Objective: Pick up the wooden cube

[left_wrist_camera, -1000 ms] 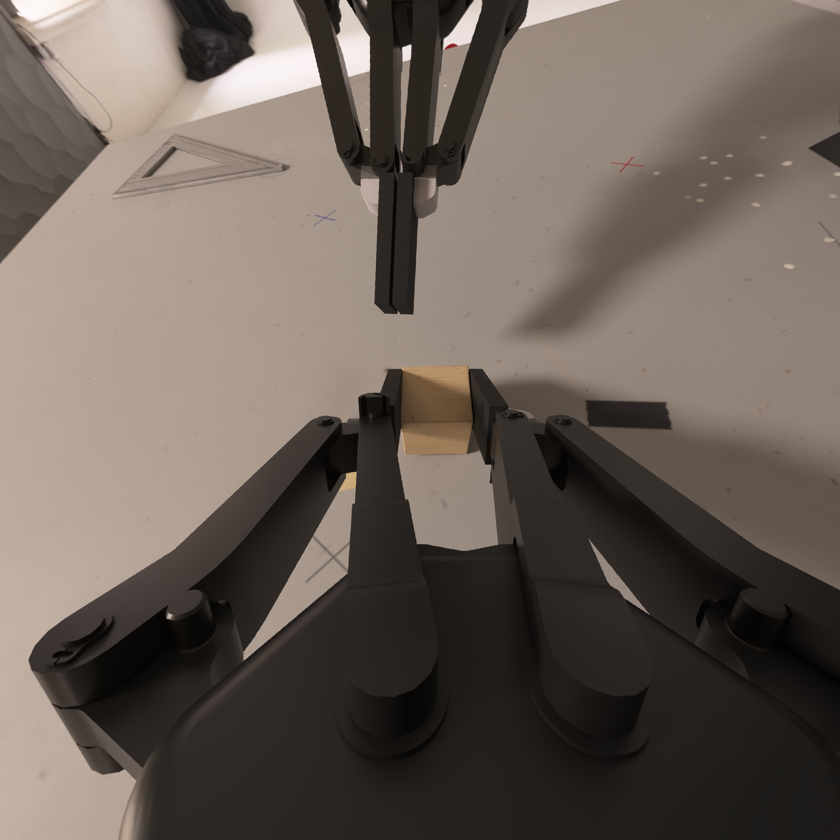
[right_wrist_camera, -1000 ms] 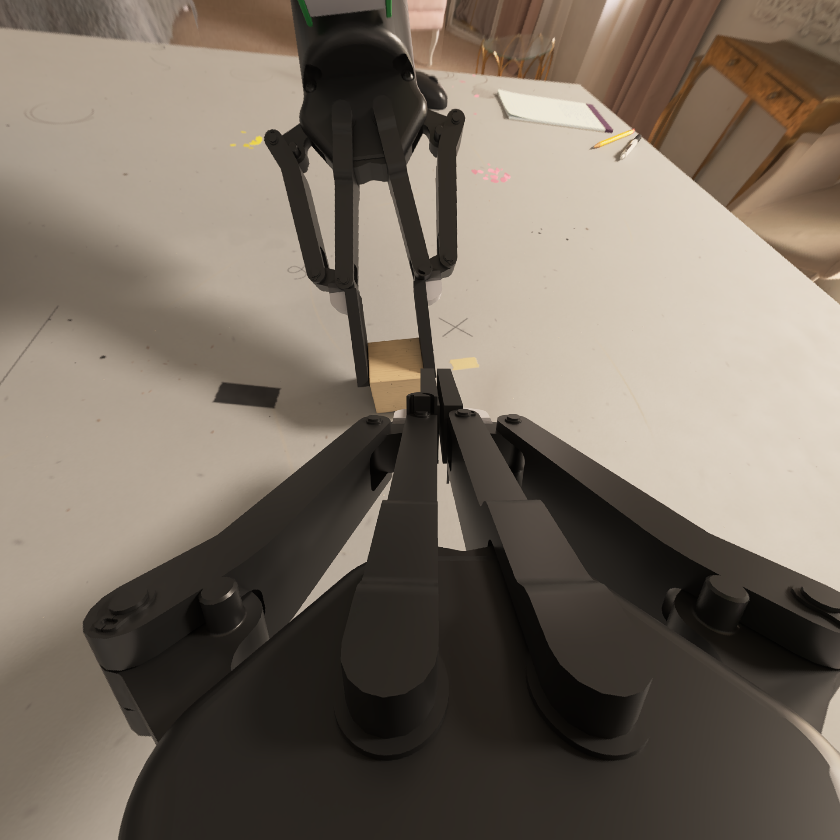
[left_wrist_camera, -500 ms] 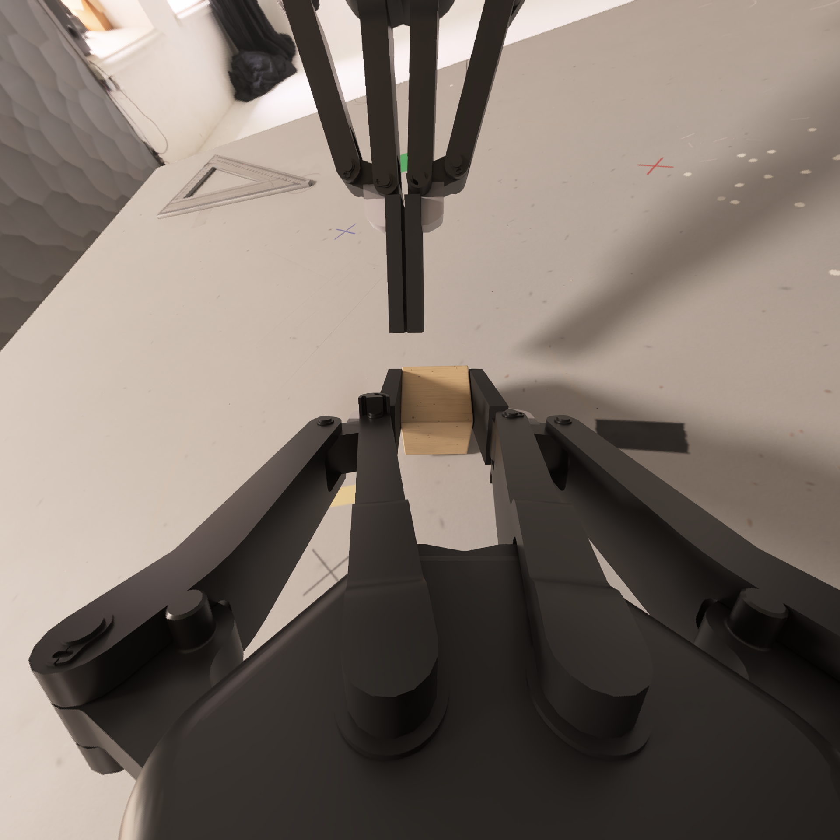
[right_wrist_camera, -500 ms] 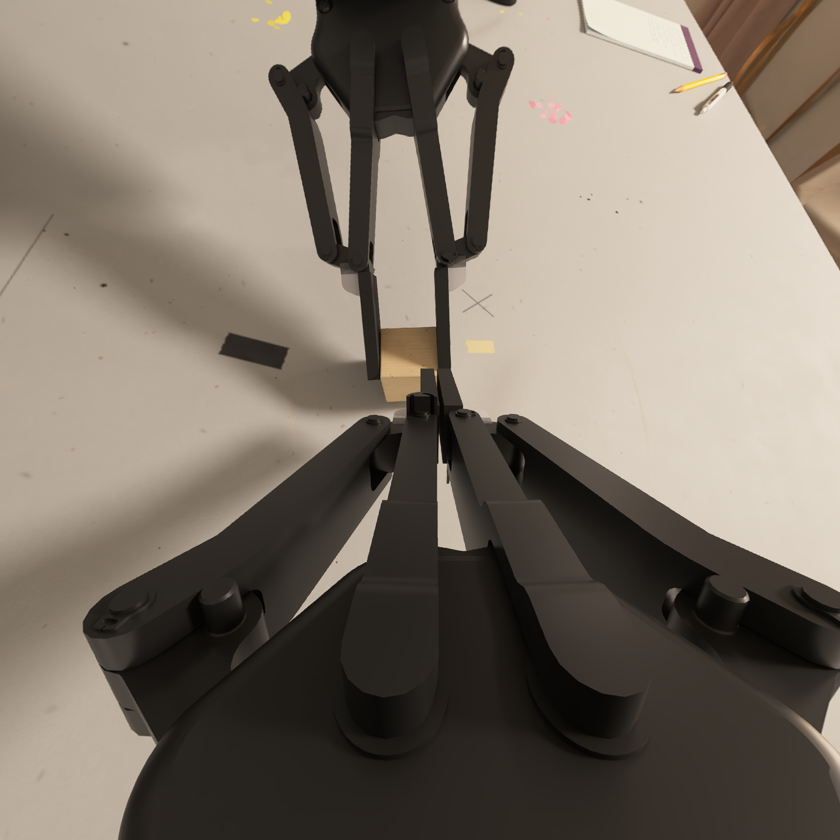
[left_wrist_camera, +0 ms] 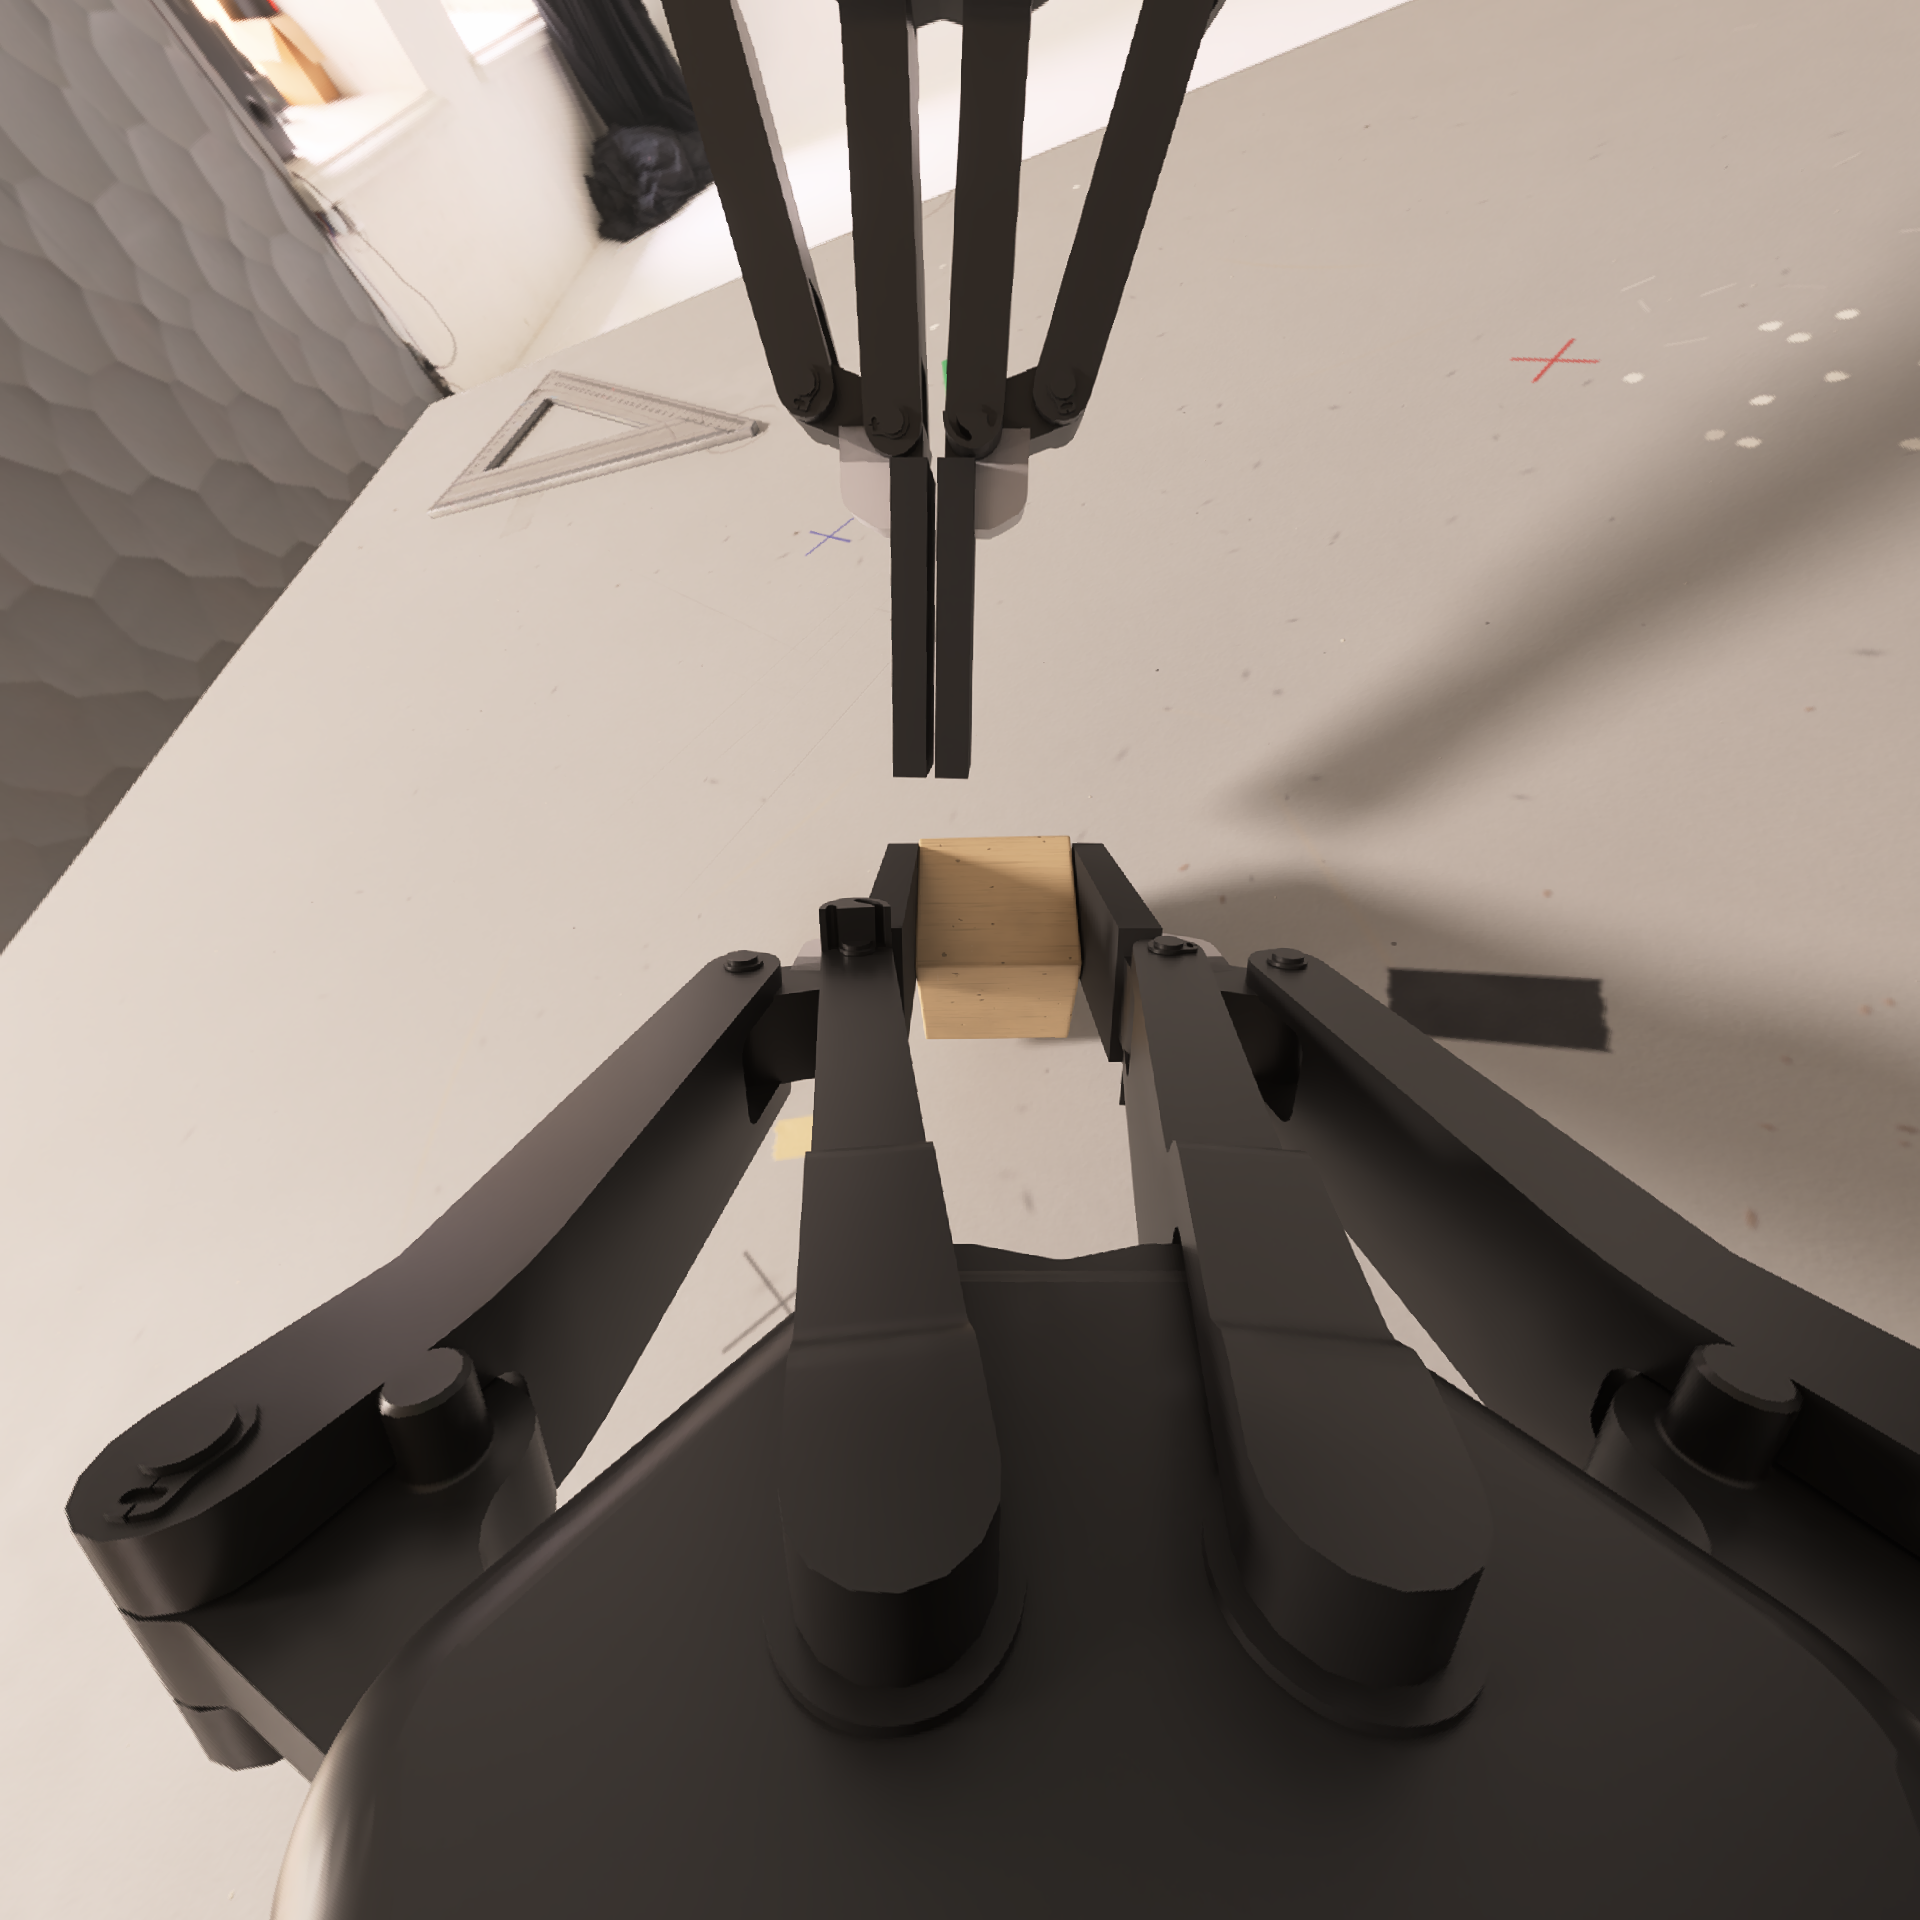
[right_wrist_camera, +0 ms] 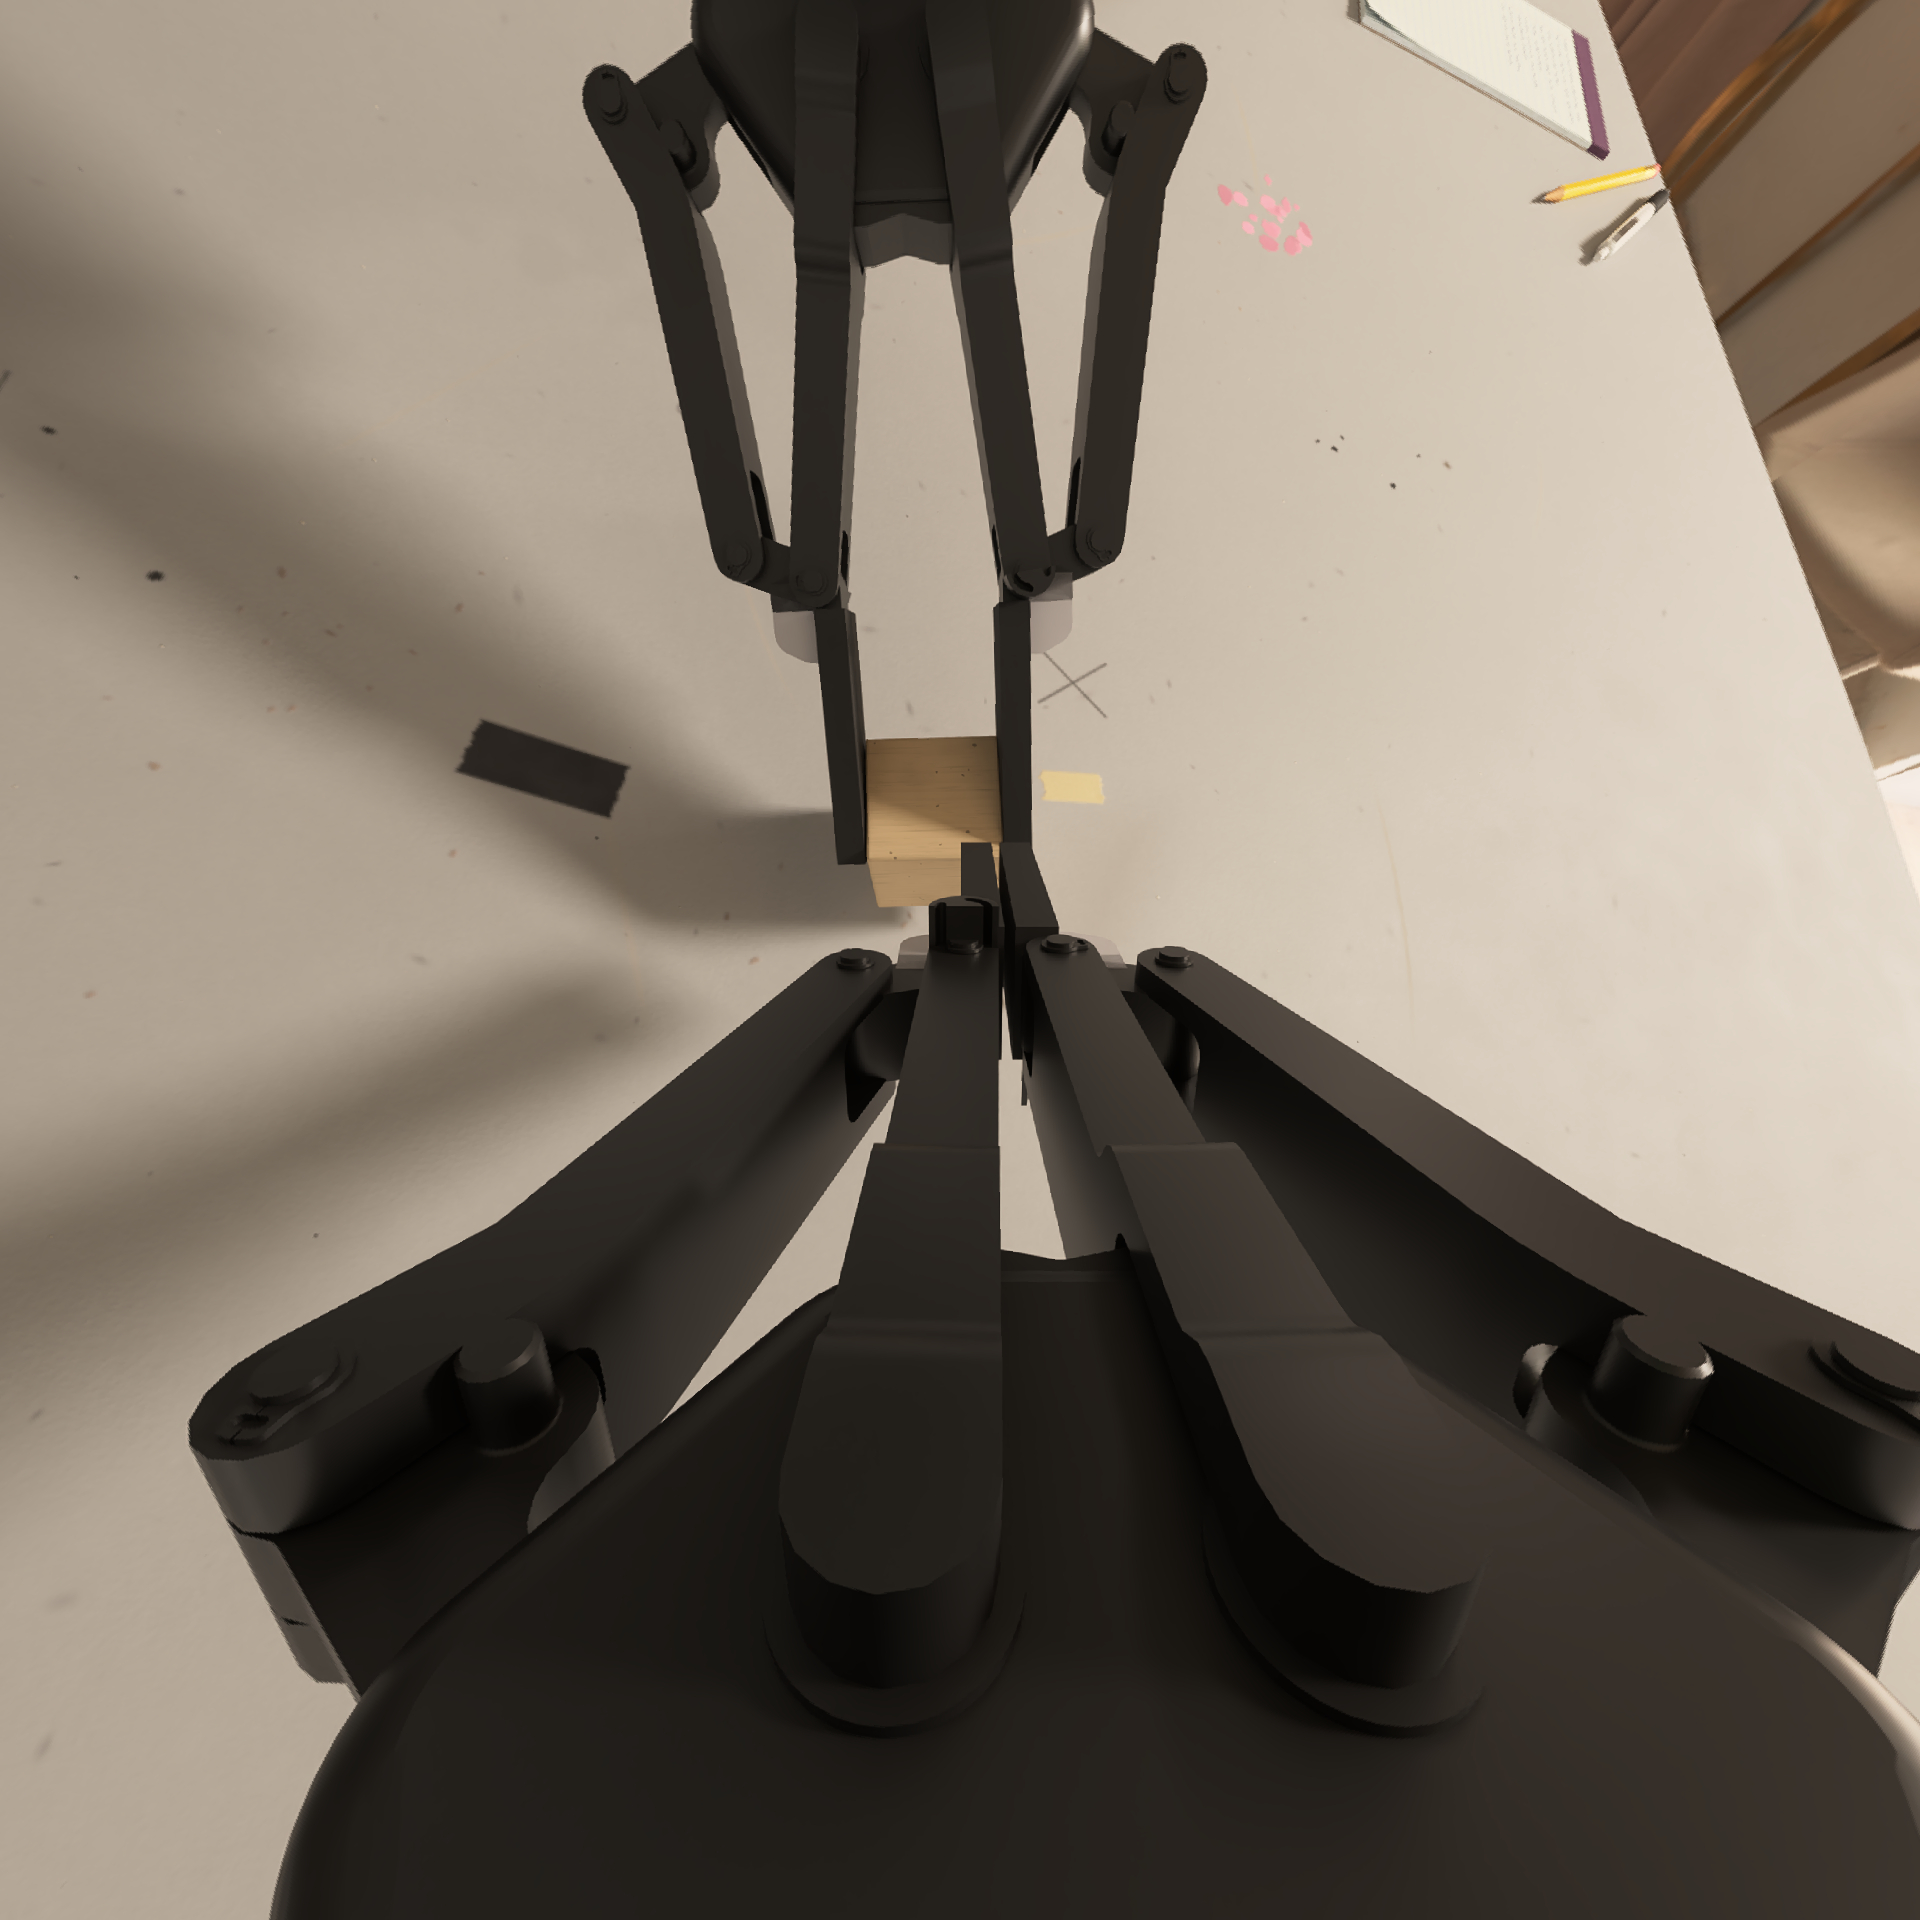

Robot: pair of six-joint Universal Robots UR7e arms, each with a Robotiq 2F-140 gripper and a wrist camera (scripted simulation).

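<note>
The wooden cube [left_wrist_camera: 994, 940] is a small pale block. My left gripper [left_wrist_camera: 995, 883] is shut on it, one finger on each side, and holds it above the grey table [left_wrist_camera: 416, 831]. In the right wrist view the cube [right_wrist_camera: 930, 805] sits between the left gripper's fingers [right_wrist_camera: 847, 748], with its shadow on the table below. My right gripper [right_wrist_camera: 1000, 868] is shut and empty, its tips just in front of the cube. It also shows in the left wrist view [left_wrist_camera: 932, 769], pointing down just beyond the cube.
A black tape strip [left_wrist_camera: 1496, 1008] and a small yellow tape piece [right_wrist_camera: 1072, 788] lie on the table near the cube. A grey triangle ruler [left_wrist_camera: 582, 442] lies far left. A notebook [right_wrist_camera: 1496, 62], pencil [right_wrist_camera: 1600, 185] and pen [right_wrist_camera: 1626, 229] lie by the table's far right edge.
My left gripper has kept the cube at about the same height above the table. My right gripper has tilted to point more steeply down and stays shut close to the cube.
</note>
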